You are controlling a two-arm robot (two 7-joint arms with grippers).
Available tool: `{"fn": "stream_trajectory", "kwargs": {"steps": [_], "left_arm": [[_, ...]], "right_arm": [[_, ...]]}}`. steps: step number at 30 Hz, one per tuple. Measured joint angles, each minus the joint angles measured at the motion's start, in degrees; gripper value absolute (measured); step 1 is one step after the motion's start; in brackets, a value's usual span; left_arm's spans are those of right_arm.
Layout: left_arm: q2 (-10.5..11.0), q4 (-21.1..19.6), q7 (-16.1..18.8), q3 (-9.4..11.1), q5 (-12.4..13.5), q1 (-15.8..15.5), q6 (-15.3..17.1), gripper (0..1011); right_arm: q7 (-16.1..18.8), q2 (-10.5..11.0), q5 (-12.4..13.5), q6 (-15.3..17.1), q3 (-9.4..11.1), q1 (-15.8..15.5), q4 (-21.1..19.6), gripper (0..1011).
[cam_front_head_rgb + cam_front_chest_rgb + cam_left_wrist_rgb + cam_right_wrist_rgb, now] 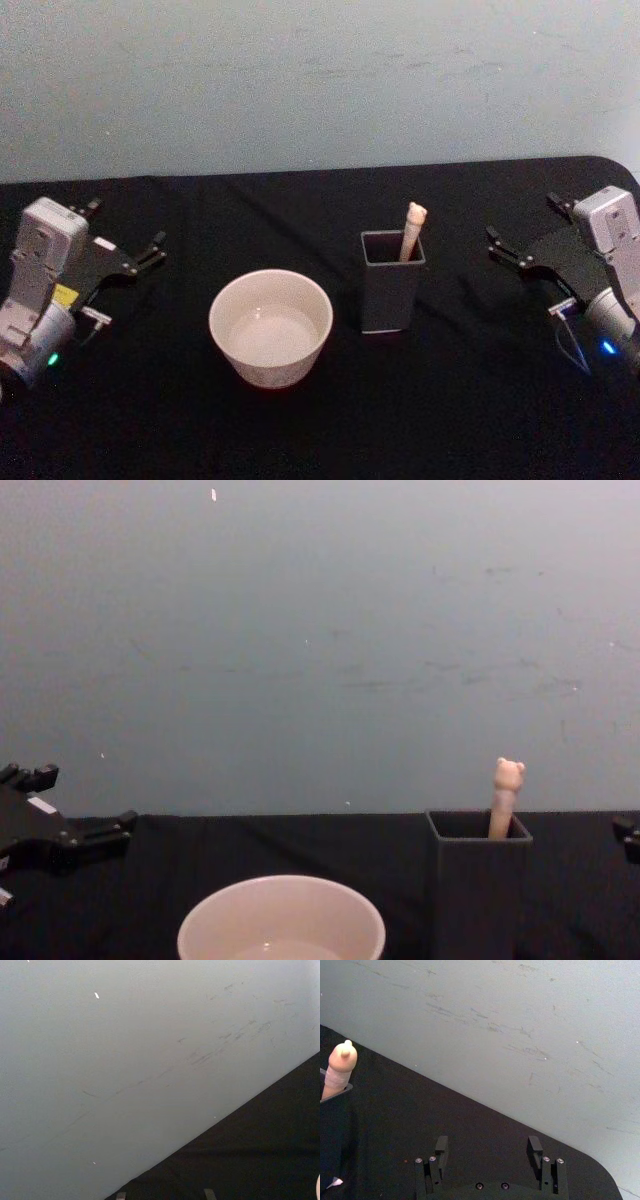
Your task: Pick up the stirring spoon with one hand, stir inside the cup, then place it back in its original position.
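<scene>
The stirring spoon (412,232) stands in the dark grey square holder (386,300), its beige bear-head handle sticking up above the rim; its bowl is hidden inside. The cream-white cup (262,372) sits left of the holder, near the table's middle. My right gripper (525,222) rests open at the table's right side, well clear of the holder. In the right wrist view its fingers (441,1146) are spread with nothing between them, and the spoon (340,1067) shows farther off. My left gripper (125,230) is parked open at the far left.
A black cloth covers the table (470,420), with a pale grey wall (320,80) behind it. In the chest view the cup (200,930) and the holder (480,890) stand side by side with a gap between them.
</scene>
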Motion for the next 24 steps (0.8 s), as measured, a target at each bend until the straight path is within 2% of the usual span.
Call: {"fn": "stream_trajectory", "kwargs": {"steps": [24], "left_arm": [[0.00, 0.00, 0.00, 0.00, 0.00, 0.00, 0.00, 1001]], "right_arm": [[0.00, 0.00, 0.00, 0.00, 0.00, 0.00, 0.00, 1002]]}}
